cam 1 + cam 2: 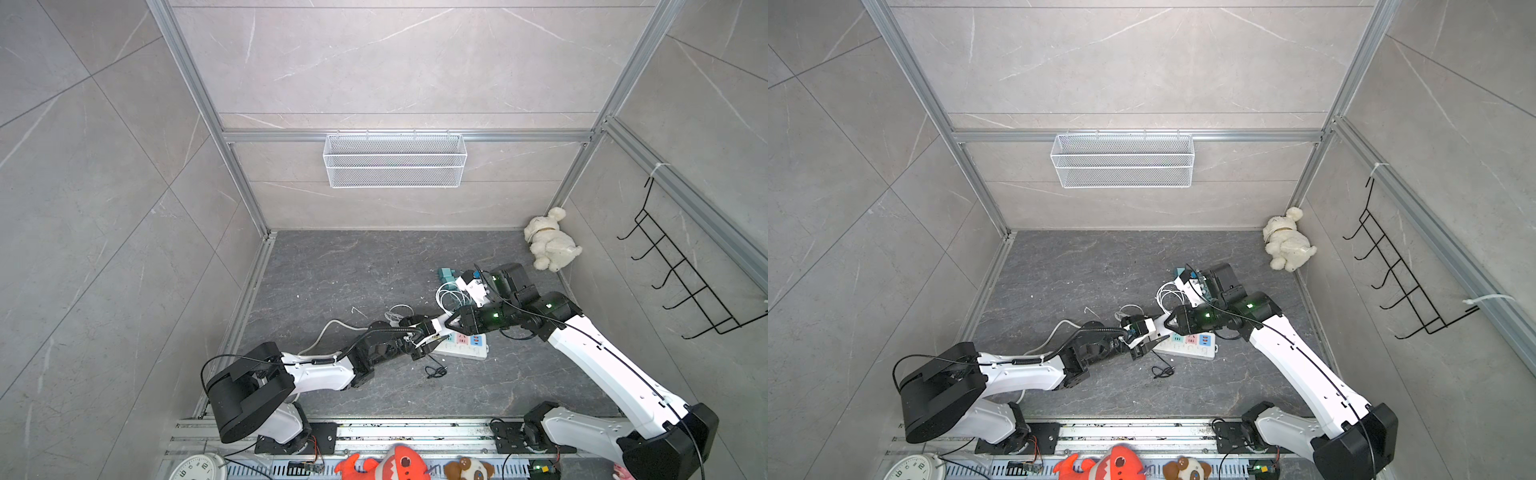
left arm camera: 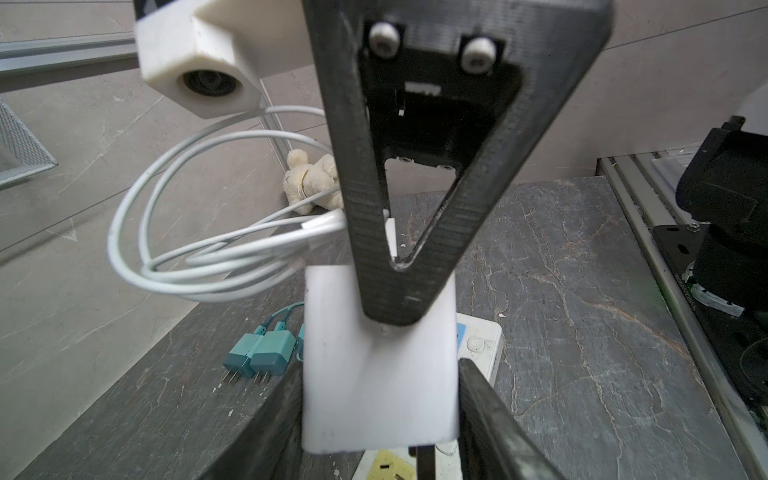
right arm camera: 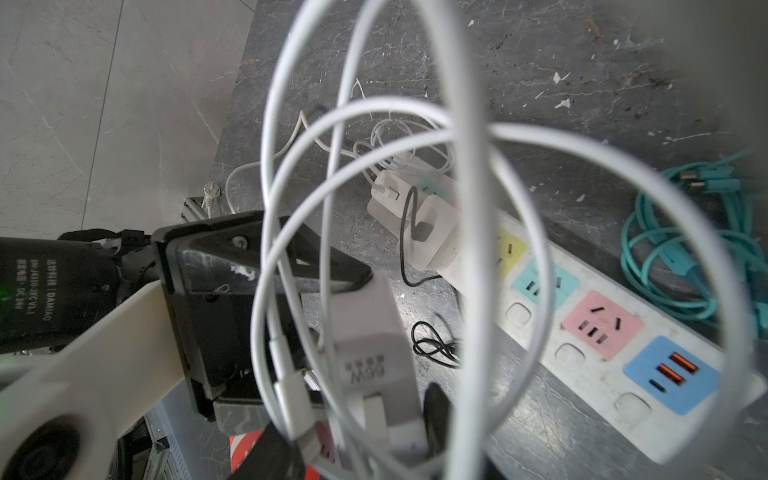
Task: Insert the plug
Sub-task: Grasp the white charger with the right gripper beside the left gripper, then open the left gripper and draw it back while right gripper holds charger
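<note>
– Left gripper (image 2: 380,370) is clamped on the white plug (image 3: 370,332) — both its fingers sit flat against the plug's sides. Anyone able to make out the right gripper (image 3: 351,432)?
– Yep, I can tbh. Its fingers sit on either side of the plug, though the white cable (image 2: 166,232) loops right across the right wrist view.
– And where's the plug in the wide shots?
– Lower middle of the frame, slightly right of centre in both top views — hanging over the power strip (image 1: 467,351), not in a socket. 2 other white chargers (image 3: 440,249) are plugged into the strip.
</note>
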Robot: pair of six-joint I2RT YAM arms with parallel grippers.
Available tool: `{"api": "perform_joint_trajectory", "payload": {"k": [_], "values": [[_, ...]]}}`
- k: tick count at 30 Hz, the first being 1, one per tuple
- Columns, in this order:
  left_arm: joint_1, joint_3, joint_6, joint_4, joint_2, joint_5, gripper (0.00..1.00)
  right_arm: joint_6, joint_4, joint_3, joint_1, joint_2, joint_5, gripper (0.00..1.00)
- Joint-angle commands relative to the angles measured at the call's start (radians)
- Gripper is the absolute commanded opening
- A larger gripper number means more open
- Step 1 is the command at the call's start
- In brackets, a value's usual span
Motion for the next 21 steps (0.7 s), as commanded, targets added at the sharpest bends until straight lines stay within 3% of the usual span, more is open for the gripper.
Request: {"api": "perform_joint_trajectory", "payload": {"k": [1, 8, 16, 18, 21], "values": [[-0.008, 0.065, -0.011, 0.069, 0.004, 0.051, 0.18, -0.011, 0.063, -0.016, 0.018, 0.016, -0.071, 0.45], [-0.008, 0.08, -0.009, 0.063, 0.01, 0.053, 0.18, -0.014, 0.059, -0.021, 0.023, 0.037, -0.046, 0.45], [-0.008, 0.075, -0.005, 0.047, -0.002, 0.034, 0.21, -0.02, 0.044, -0.01, 0.021, 0.031, -0.009, 0.25], [-0.008, 0.069, -0.01, 0.044, -0.009, 0.019, 0.31, -0.022, 0.045, -0.006, 0.024, 0.034, 0.003, 0.21], [-0.008, 0.058, -0.009, 0.019, -0.036, -0.019, 0.59, -0.022, 0.031, 0.016, 0.023, 0.038, 0.03, 0.2]]}}
